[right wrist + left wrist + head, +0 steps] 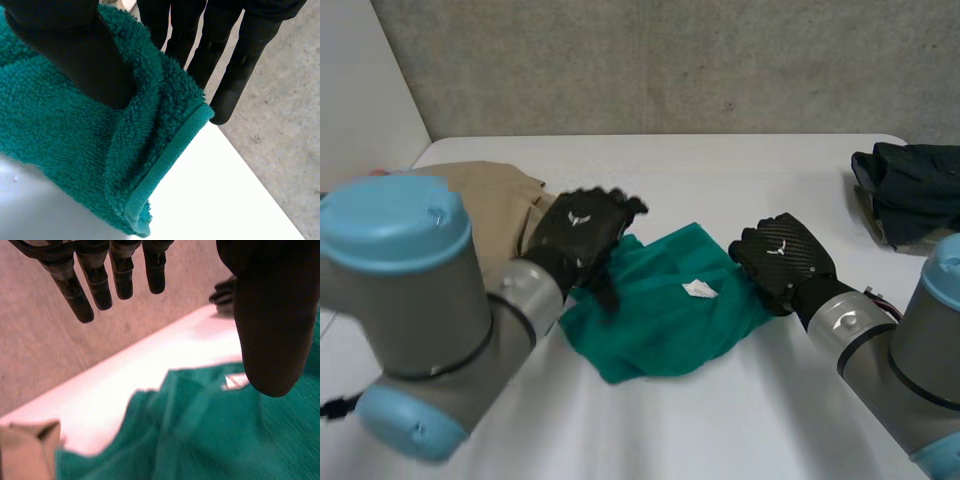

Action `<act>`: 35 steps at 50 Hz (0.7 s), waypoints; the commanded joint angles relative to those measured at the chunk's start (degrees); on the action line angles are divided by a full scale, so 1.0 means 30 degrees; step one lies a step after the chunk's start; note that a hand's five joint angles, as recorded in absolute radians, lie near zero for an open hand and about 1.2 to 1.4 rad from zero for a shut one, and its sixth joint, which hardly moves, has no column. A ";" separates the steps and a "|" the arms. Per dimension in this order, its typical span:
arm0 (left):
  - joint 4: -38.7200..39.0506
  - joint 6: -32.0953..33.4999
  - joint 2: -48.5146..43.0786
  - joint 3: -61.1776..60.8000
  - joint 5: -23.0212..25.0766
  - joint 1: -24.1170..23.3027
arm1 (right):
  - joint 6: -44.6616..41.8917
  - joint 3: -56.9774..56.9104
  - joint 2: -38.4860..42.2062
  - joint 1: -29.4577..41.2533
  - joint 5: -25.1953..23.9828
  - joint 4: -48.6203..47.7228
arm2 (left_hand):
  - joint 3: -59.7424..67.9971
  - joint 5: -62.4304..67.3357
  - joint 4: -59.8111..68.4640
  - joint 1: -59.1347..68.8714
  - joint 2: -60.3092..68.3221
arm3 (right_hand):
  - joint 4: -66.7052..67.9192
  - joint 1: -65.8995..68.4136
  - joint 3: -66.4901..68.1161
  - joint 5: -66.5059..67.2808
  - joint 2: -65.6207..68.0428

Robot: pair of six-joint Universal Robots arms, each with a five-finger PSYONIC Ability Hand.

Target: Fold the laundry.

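Two hands work at one green towel [670,320], which lies crumpled mid-table on the white table [740,170] with its white label [700,290] up. The left hand [582,235] is over the towel's left edge. Its fingers [95,280] are straight and spread wide from the thumb, holding nothing; whether the thumb touches the cloth, can't tell. The right hand [780,258] is at the towel's right edge, clamped on it, with the hemmed edge pinched between thumb and near-straight fingers [240,60]. A tan cloth [490,200] lies just left of the towel. A dark garment [910,190] lies far right, well apart.
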 commanded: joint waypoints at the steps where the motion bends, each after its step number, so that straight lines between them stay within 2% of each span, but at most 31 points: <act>1: -0.0535 0.0213 -0.4458 0.4314 0.2860 0.0367 | 0.0134 0.0453 -0.0945 0.0002 -0.0352 -0.0009 | -0.0009 0.0268 0.0107 0.0055 -0.0057 | 0.3732 0.5264 0.3907 0.4441 0.4141; 5: -0.1326 0.1470 -0.7035 0.6481 0.3623 0.0396 | 0.0252 0.0657 -0.1414 0.0060 -0.0352 -0.0009 | 0.0160 0.0437 0.0276 0.0224 0.0111 | 0.3732 0.5264 0.3907 0.4441 0.4141; 12: -0.1444 0.5397 -1.0319 0.9383 0.3302 0.0337 | 0.0281 0.0834 -0.1709 0.0119 -0.0352 -0.0009 | 0.0608 0.0885 0.0724 0.0672 0.0559 | 0.3732 0.5264 0.3907 0.4441 0.4141; 16: -0.1444 0.6219 -1.1375 1.0322 0.3184 0.0337 | 0.0281 0.0922 -0.1709 0.0090 -0.0352 -0.0009 | 0.2737 0.3014 0.2853 0.2801 0.2688 | 0.3732 0.5264 0.3907 0.4441 0.4141; 19: -0.1444 0.6249 -1.1961 1.0908 0.3184 0.0396 | 0.0252 0.0922 -0.1709 0.0060 -0.0352 -0.0009 | 0.6535 0.6812 0.6651 0.6599 0.6486 | 0.3732 0.5264 0.3907 0.4441 0.4141; 20: -0.1444 0.6249 -1.2020 1.1025 0.3213 0.0396 | 0.0252 0.0922 -0.1709 0.0002 -0.0352 -0.0009 | 0.8772 0.9049 0.8888 0.8836 0.8724 | 0.3732 0.5264 0.3907 0.4441 0.4141; 21: -0.1444 0.6220 -1.2050 1.1114 0.3214 0.0425 | 0.0252 0.0922 -0.1680 -0.0027 -0.0352 -0.0009 | 1.4734 1.5011 1.4850 1.4798 1.4685 | 0.3732 0.5264 0.3907 0.4441 0.4141; 23: -0.1444 0.6191 -1.2050 1.1144 0.3214 0.0396 | 0.0252 0.0922 -0.1680 -0.0115 -0.0352 -0.0009 | 2.0989 2.1266 2.1105 2.1054 2.0941 | 0.3732 0.5264 0.3907 0.4441 0.4141; 28: -0.1386 0.6249 -1.1788 1.0910 0.2746 0.0163 | 0.0252 0.0805 -0.1709 -0.0232 -0.0323 -0.0009 | 2.1572 2.1849 2.1688 2.1636 2.1523 | 0.3732 0.5264 0.3907 0.4441 0.4141; 35: -0.1006 0.5840 -0.7339 0.9388 0.1749 0.0250 | 0.0077 0.0454 -0.1709 -0.0232 -0.0440 -0.0009 | 2.1572 2.1849 2.1688 2.1636 2.1523 | 0.3732 0.5264 0.3907 0.4441 0.4141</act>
